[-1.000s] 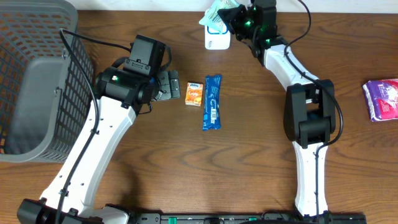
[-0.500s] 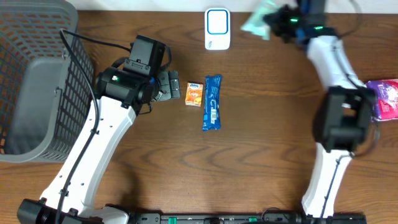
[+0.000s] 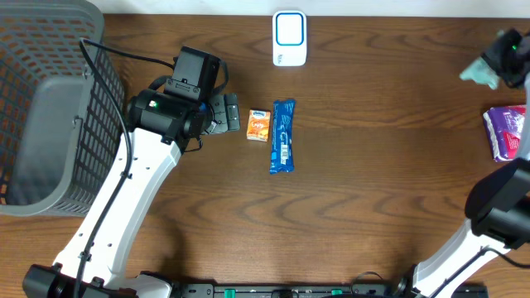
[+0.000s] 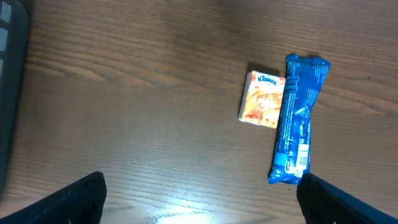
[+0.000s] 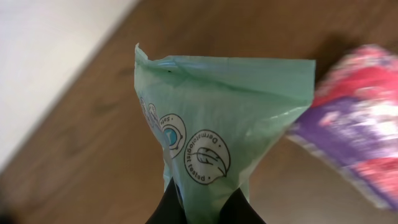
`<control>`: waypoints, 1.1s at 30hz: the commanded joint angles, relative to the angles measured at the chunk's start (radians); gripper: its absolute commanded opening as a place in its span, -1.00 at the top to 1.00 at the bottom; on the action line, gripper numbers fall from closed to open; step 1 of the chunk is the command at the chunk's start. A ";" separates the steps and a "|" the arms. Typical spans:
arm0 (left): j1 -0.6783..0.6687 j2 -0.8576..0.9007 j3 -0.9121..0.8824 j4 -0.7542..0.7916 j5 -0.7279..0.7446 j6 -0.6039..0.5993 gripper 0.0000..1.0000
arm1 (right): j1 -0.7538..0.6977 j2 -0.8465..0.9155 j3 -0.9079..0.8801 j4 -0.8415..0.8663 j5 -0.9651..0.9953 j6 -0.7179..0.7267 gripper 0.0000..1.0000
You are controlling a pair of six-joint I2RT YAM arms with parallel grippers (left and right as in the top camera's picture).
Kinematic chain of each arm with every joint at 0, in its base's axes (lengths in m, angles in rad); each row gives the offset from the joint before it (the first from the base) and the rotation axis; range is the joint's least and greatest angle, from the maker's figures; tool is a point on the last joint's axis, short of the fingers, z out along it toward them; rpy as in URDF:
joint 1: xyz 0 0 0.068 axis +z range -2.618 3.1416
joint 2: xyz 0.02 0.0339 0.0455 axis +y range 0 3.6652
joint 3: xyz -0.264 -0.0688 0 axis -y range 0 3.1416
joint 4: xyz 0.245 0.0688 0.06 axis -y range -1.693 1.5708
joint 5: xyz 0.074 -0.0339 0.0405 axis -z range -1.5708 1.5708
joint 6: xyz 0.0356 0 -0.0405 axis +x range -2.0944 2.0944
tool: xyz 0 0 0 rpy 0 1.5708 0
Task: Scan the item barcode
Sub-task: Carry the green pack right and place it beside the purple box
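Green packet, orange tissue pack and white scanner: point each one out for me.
Green packet (image 5: 249,106), right wrist view, plain upper part of its face.
Orange tissue pack (image 4: 261,99), left wrist view, middle of its printed top.
White scanner (image 3: 289,37), overhead view, middle of its front panel.

Green pouch (image 5: 217,124) btm hidden in right gripper (image 5: 205,210); purple pack (image 5: 354,118) blurry.

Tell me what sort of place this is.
Probably a mock shop checkout: a white barcode scanner, packaged goods like the Kleenex pack and blue wrapped bar, and a grey plastic basket.
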 commanded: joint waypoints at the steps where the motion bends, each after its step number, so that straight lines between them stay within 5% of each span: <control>1: 0.002 0.006 0.004 -0.003 -0.006 0.010 -0.96 | -0.034 0.039 -0.007 0.021 0.053 -0.069 0.98; 6: 0.002 0.006 0.004 -0.003 -0.006 0.010 -0.96 | -0.060 0.110 -0.007 0.084 0.076 -0.072 0.95; 12: 0.002 0.006 0.004 -0.003 -0.006 0.010 -0.96 | -0.077 0.182 -0.007 0.119 0.206 -0.072 0.69; 14: 0.002 0.006 0.004 -0.003 -0.006 0.010 -0.96 | -0.088 0.195 -0.007 0.119 0.211 -0.072 0.31; 15: 0.002 0.006 0.004 -0.003 -0.006 0.010 -0.96 | -0.096 0.197 -0.007 0.114 0.209 -0.072 -0.11; 19: 0.002 0.006 0.004 -0.003 -0.006 0.010 -0.95 | -0.103 0.193 -0.006 0.085 0.172 -0.072 -0.28; 29: 0.002 0.006 0.004 -0.003 -0.006 0.010 -0.96 | -0.055 0.163 -0.013 -0.060 -0.711 -0.241 -0.17; 33: 0.002 0.006 0.004 -0.003 -0.006 0.010 -0.96 | 0.043 0.163 -0.028 -0.243 -0.699 -0.369 -0.76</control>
